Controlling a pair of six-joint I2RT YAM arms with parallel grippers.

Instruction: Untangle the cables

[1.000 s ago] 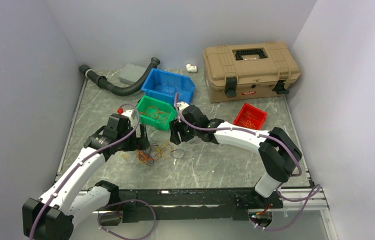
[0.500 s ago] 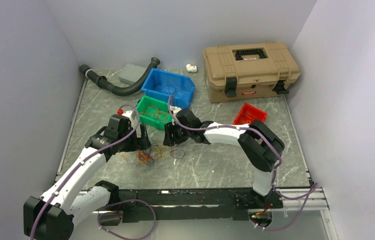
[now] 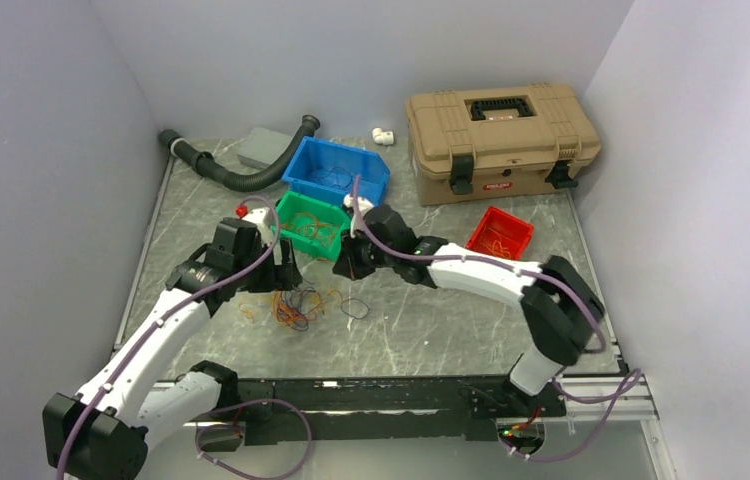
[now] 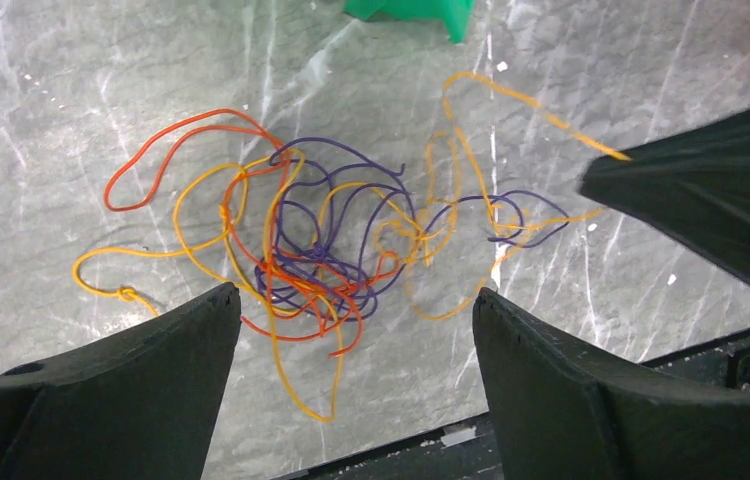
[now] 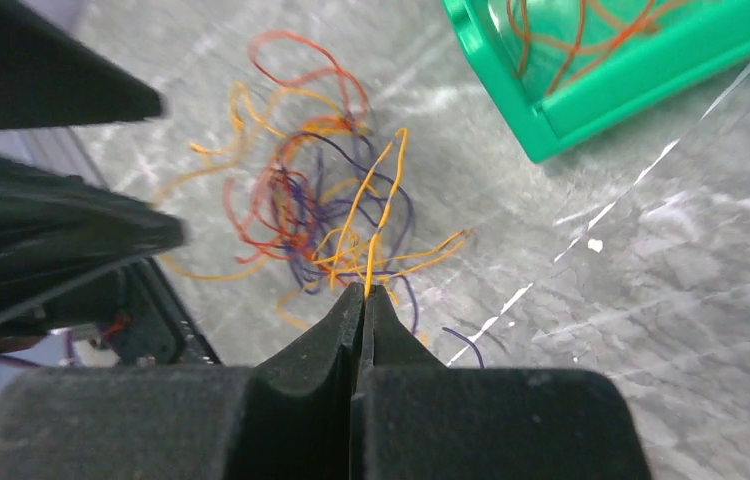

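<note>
1. Pinches one yellow strand (image 5: 391,190) between the two black fingers of the right gripper (image 5: 361,292), pressed together with no gap.
2. Spreads the two black fingers of the left gripper (image 4: 351,300) wide, one on either side of the tangle in its wrist view, gripping nothing.
3. Between both grippers: the cables (image 4: 321,250), one loose tangle of thin orange, red, yellow and dark purple wires, lying on the grey marbled table (image 3: 431,320) just in front of the green bin.
4. Just right of the tangle, one dark wire loop (image 3: 355,307) still joined to it, flat on the table.
5. Three open plastic bins: one green bin (image 3: 296,205) holding orange wires, one blue bin (image 3: 303,172) just behind it, and one red bin (image 3: 522,240) well apart to the right, holding yellowish wires.
6. Along the back: one tan hard case (image 3: 501,135) with its lid down, one black corrugated hose (image 3: 241,180), one flat grey block (image 3: 263,147) and one small white pipe fitting (image 3: 383,135).
</note>
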